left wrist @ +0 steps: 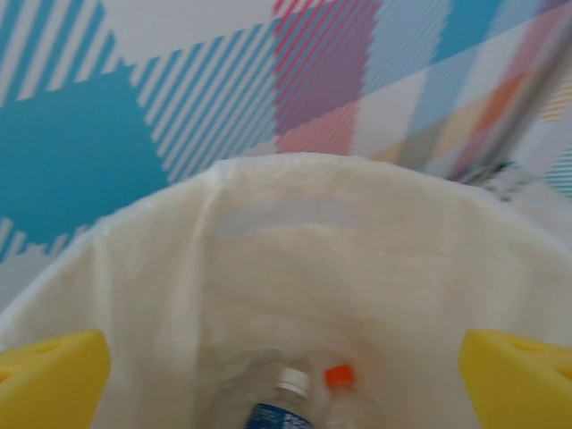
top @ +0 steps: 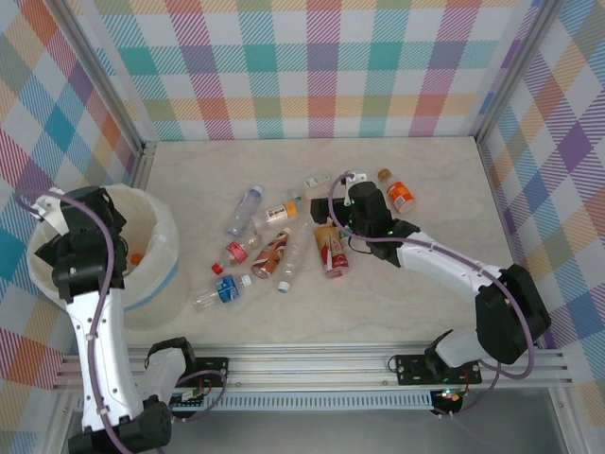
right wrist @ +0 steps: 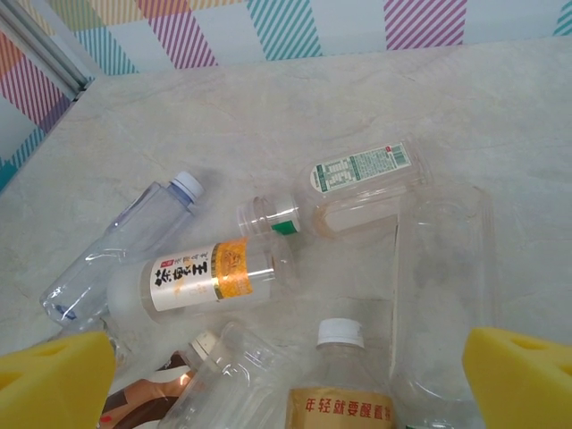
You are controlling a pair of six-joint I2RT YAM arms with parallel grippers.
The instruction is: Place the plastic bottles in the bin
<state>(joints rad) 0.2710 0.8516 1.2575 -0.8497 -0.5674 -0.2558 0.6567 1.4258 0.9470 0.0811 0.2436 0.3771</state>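
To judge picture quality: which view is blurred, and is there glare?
Left wrist: blurred throughout, the bin looks soft. Right wrist: sharp, labels on the plastic bottles readable. Top external: even light, faint shadows, no strong glare.

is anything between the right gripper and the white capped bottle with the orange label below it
Nothing visible does. The right gripper hangs open above the white-capped bottle. But clear bottles lie close on both sides of it, so the fingers may bump them.

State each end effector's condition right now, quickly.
Left end effector: open, empty, over the bin.
Right end effector: open, empty, above the plastic bottles.
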